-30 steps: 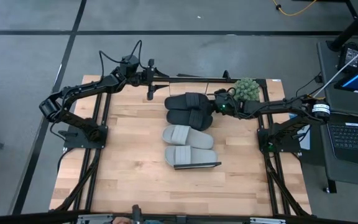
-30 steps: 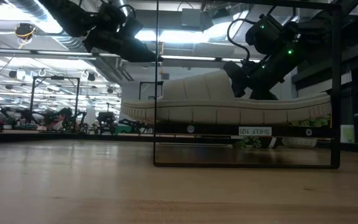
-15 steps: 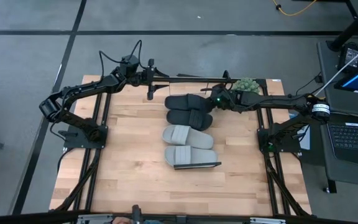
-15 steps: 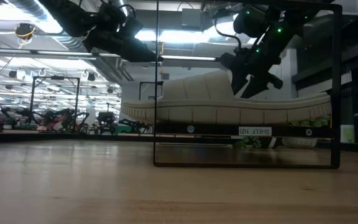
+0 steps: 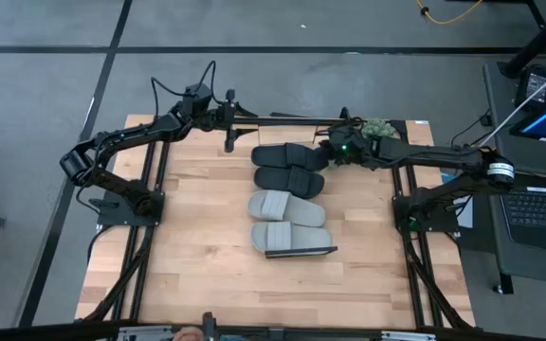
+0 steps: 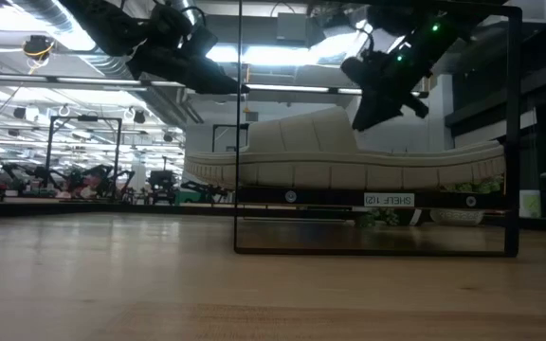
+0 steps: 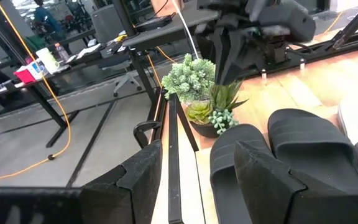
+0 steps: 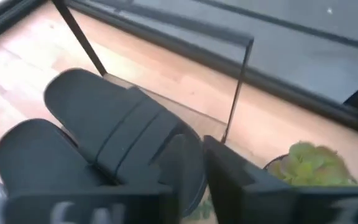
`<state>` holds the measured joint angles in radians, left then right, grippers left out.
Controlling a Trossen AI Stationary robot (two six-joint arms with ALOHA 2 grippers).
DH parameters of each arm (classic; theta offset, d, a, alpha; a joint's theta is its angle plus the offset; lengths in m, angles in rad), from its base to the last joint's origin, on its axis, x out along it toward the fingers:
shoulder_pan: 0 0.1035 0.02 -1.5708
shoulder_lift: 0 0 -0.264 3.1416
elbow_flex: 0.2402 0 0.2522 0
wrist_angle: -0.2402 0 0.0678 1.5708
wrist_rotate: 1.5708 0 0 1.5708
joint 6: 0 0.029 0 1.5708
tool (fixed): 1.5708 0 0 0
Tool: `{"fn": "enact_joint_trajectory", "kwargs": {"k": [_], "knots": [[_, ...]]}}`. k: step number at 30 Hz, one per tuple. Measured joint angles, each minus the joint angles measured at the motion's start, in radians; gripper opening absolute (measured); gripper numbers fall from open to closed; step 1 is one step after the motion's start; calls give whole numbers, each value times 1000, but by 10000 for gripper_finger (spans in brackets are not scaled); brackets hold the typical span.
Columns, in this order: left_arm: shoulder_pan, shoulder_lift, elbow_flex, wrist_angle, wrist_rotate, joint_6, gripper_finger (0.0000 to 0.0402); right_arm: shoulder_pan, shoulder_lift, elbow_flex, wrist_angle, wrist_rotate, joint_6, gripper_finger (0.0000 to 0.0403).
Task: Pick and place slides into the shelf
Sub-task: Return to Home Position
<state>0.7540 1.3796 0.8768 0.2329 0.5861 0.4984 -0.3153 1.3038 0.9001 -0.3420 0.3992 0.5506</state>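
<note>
Okay, all four slides lie in one column on the shelf, centre of the high view. From the top: first black slide, second black slide, upper grey slide, lower grey slide. Right gripper hangs over the right end of the first black slide, just left of the plant. I see its fingers a slim gap apart, holding nothing. Left gripper sits above and left of the column, clear of it, fingers wide apart and empty.
</note>
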Motion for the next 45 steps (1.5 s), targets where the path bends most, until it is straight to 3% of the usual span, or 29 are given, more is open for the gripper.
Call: {"fn": "enact_joint_trajectory", "kwargs": {"k": [4,12,17,25,30,33,38,45], "knots": [[-12,0,0,0,-1,1,190,4,-49,0,10,4,-93,9],[-50,0,0,-6,-1,1,190,79,-142,-6,40,104,-241,5],[-89,0,0,-4,0,1,190,129,-205,-81,65,109,-269,7],[-138,0,0,-11,-90,-68,185,224,-311,-295,386,101,-428,5],[-139,0,0,-15,-101,-137,141,283,-357,-415,576,43,-510,5],[-140,0,0,-13,-96,-146,95,298,-374,-479,647,-31,-509,4],[-140,0,-2,11,-95,-155,11,300,-372,-545,740,-36,-504,4],[-142,-108,-230,379,-133,-265,2,300,-370,-549,766,-36,-512,6]]}}
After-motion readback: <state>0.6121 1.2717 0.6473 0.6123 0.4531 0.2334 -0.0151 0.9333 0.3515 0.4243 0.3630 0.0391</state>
